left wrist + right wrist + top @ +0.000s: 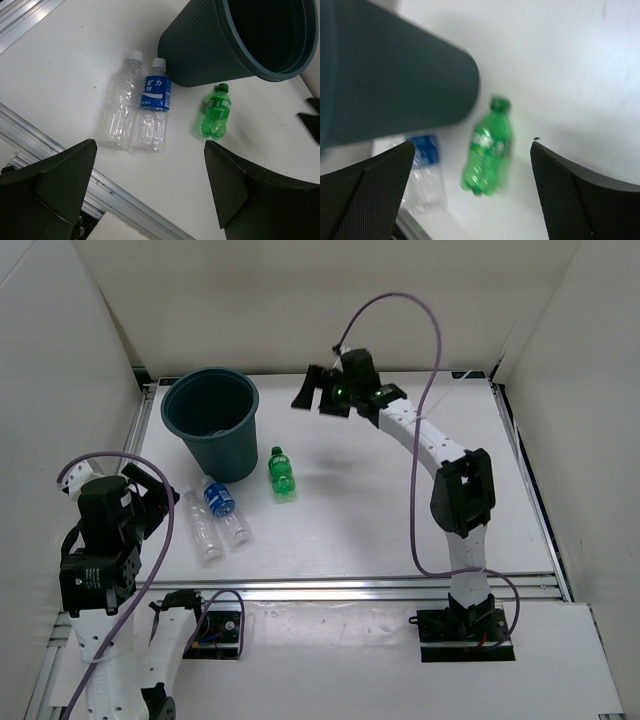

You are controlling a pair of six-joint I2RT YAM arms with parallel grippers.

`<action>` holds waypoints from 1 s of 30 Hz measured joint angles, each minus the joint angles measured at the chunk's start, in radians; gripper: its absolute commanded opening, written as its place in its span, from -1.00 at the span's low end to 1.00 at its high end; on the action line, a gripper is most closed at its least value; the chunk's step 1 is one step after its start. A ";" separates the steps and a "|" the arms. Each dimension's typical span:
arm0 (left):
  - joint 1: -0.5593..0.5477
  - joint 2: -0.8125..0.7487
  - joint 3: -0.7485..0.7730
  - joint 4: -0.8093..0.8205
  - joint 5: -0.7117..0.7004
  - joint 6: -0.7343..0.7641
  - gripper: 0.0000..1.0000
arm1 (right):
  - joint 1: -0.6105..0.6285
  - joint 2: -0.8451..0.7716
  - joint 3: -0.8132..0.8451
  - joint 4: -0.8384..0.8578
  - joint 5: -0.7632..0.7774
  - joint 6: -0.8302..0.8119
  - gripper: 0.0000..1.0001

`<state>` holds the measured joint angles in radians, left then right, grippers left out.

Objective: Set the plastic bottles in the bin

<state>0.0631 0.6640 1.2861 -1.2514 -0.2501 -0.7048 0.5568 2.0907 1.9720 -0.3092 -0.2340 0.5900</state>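
The dark green bin stands upright on the white surface. Three bottles lie on their sides around its base. The bright green bottle is just beside the bin on its right, cap pointing away from the arms. In front of the bin, the blue-label bottle and the plain clear bottle lie pressed side by side, caps toward the bin, with the blue-label one the closer of the two to the green bottle. The right claw hangs in the air to the right of the bin's rim, released, jaws spread wide with nothing between them. The left claw is held up front-left of the bin, also spread wide and grasping nothing.
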 measured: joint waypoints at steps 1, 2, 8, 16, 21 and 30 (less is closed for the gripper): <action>0.000 0.000 -0.008 0.004 0.000 -0.005 0.98 | 0.009 0.002 -0.040 -0.011 -0.001 0.000 1.00; 0.000 0.000 -0.015 0.010 0.001 -0.011 0.98 | 0.019 0.011 -0.076 -0.032 -0.006 -0.001 1.00; 0.000 0.002 -0.054 0.033 0.011 -0.027 0.98 | 0.066 0.157 -0.111 -0.102 -0.117 -0.013 1.00; 0.000 0.002 -0.068 0.027 0.030 -0.034 0.98 | 0.080 0.306 -0.018 -0.108 -0.243 0.008 1.00; 0.000 -0.006 -0.070 0.001 0.031 -0.037 0.98 | 0.081 0.382 0.090 -0.092 -0.315 0.040 0.84; 0.000 -0.007 -0.070 -0.029 0.029 -0.032 0.98 | 0.085 0.435 0.116 -0.065 -0.363 0.089 0.24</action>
<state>0.0631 0.6571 1.2163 -1.2804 -0.2207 -0.7368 0.6418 2.5259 2.0876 -0.3740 -0.5968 0.6785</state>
